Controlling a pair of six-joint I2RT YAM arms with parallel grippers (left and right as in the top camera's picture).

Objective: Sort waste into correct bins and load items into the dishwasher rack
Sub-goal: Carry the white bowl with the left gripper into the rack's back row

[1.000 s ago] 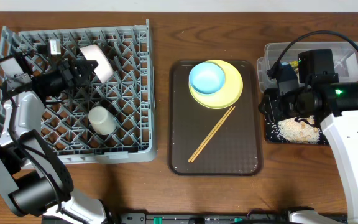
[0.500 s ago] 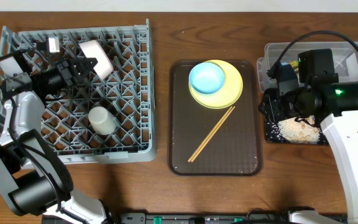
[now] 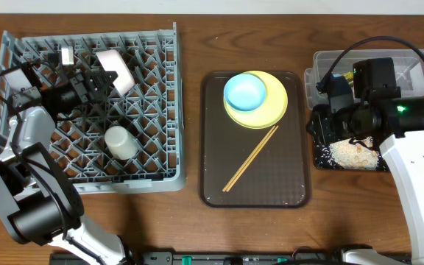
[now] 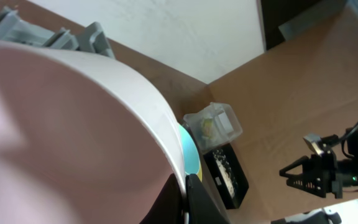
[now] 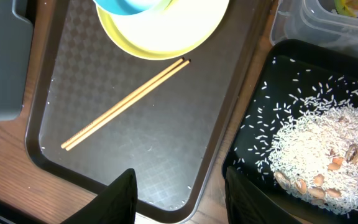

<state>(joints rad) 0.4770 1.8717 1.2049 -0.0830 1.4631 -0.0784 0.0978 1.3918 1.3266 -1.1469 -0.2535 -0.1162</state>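
In the large grey lattice dishwasher rack point(image 3: 20, 158) on the left, the small white cup point(image 3: 121, 140) lies near the middle. The white bowl point(image 3: 115, 71) stands on edge at the far side, barely shifted in the last second, while the left hand point(image 3: 94, 79) still has its fingers shut on the rim. That hand has not let go yet, but the bowl looks nearly placed. On the dark brown serving tray point(image 3: 219, 177) in the middle wait the light blue bowl point(image 3: 245, 93), stacked on the round yellow-green plate point(image 3: 271, 110), and the two wooden chopsticks point(image 3: 251, 157). On the right, the white rice scraps point(image 3: 353, 153) fill the shallow black tray point(image 3: 322, 158) beside the clear plastic tub point(image 3: 322, 62). The right hand point(image 5: 184, 199) hovers there, fingers part open and empty. The counter point(image 3: 190, 221) is dark wood, with a pale wall beyond.
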